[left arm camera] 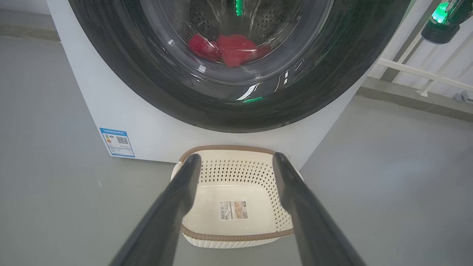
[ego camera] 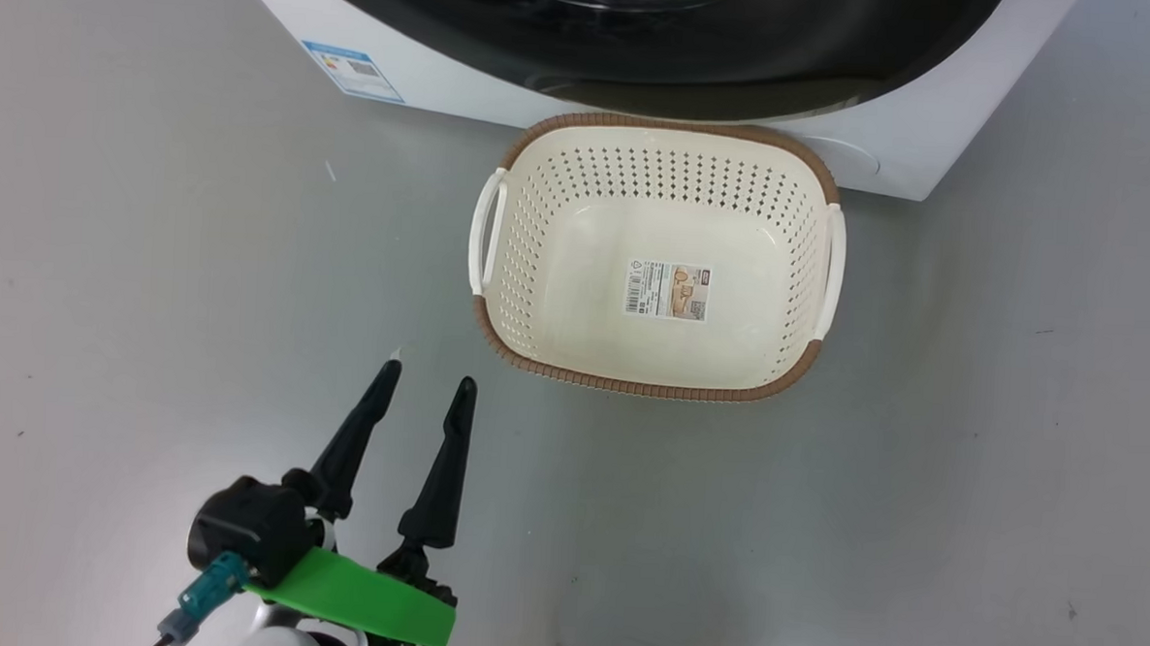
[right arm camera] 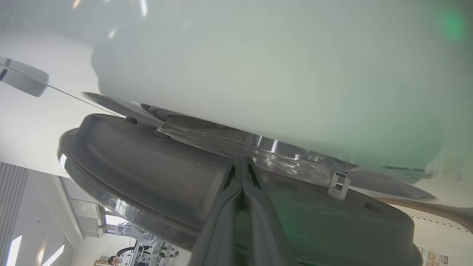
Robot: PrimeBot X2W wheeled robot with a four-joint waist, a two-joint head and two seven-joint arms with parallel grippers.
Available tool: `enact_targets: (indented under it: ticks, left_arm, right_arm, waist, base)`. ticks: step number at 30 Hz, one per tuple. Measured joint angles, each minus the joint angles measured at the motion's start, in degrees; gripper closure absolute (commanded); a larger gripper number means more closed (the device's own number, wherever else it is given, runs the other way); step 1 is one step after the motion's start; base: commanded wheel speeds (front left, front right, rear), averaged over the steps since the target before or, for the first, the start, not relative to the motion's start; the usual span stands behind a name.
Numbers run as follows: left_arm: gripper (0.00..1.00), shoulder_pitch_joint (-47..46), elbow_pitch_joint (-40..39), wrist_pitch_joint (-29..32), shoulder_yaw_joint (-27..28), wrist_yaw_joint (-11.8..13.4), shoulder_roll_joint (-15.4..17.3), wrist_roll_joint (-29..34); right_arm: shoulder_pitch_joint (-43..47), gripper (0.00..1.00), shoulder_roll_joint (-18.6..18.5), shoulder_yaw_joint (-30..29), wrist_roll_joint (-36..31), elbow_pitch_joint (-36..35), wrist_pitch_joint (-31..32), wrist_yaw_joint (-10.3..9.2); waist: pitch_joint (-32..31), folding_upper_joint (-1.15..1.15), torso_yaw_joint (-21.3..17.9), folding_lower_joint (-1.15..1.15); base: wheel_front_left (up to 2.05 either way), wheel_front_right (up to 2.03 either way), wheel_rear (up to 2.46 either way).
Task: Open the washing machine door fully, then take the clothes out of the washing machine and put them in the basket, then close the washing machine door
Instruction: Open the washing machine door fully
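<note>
Hovering over the grey floor (ego camera: 151, 246) on the left, the left gripper (ego camera: 429, 375) is holding its two long dark fingers spread wide, with nothing between them and the tips aiming toward the basket. Moving along, a small blue label (ego camera: 353, 71) is showing low on the white front of the washing machine (ego camera: 450, 80). Just right of the gripper, the basket (ego camera: 630, 388) is sitting on the floor, tucked right up against the machine's base, with a label showing on its bare bottom. Above it, the washing machine door (left arm camera: 147, 92) is looming with its glossy black rim, and the clothes (left arm camera: 229, 48) are lying red behind the glass, low in the steel drum (left arm camera: 266, 22). Over on the right, the right gripper (right arm camera: 242, 162) is pressing its fingers flat together and gripping nothing. Its tips are pointing into the gap between the dark door, already ajar, and the white machine front, though I cannot tell whether they are actually touching it.
</note>
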Motion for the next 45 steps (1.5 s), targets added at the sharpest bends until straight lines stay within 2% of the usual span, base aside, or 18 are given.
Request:
enact_targets:
  ticks: [25,45]
  left_arm:
    - [0.0,0.64,0.01,0.0,-0.52,0.48,0.01,0.02]
    - [0.0,3.0,0.07,0.0,-0.08,0.49,0.04,0.82]
  right_arm:
    - [10.21,1.0,1.61,2.22,-1.49,-6.94,3.08,0.0]
    - [17.31,1.0,4.85,4.41,-1.32,-12.37,7.05,0.0]
  waist:
    - [-4.75,0.0,-1.16,0.0]
    - [-9.05,0.0,-1.6,0.0]
  base:
    - [0.0,0.0,0.0]
    - [0.0,0.0,0.0]
